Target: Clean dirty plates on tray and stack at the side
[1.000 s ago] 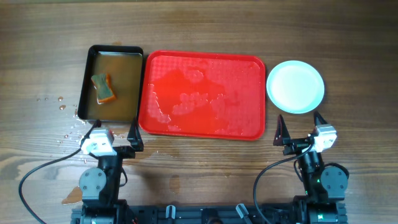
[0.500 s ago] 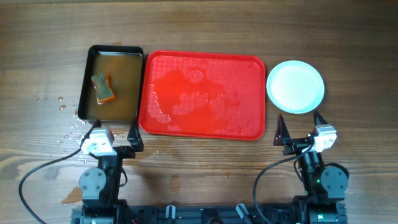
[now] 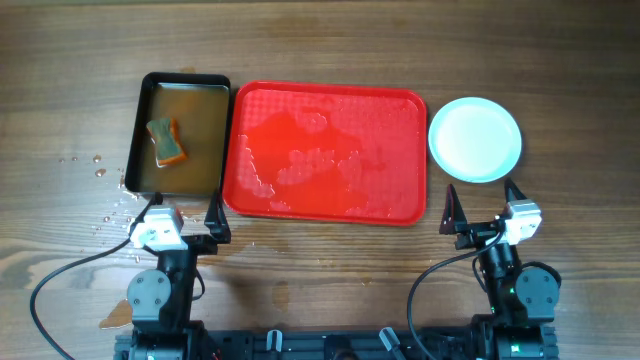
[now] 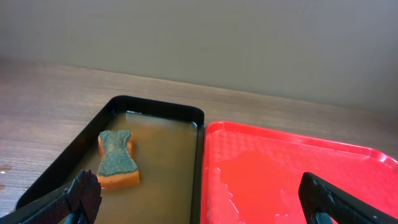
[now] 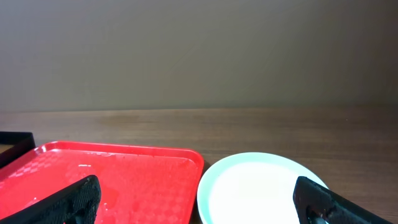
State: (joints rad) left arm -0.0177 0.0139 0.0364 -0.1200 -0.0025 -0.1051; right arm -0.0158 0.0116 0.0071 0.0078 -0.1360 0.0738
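Zero change: plates [image 3: 475, 139] sit beside my tray [image 3: 330, 95], job likely finished. Left claw [image 3: 183, 200] and right claw [image 3: 481, 190] gape empty.

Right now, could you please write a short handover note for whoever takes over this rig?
Left gripper: open, empty, near the table's front edge, in front of the black pan.
Right gripper: open, empty, just in front of the plates.
Plates: clean-looking, on the table to the right of the tray; the count cannot be told from above.
Tray: no plates on it, only patches of water.
Sponge: lying in the pan's brownish water.
Done: tray cleared, plates at the side.
Left: apparently nothing; perhaps check the stack count.
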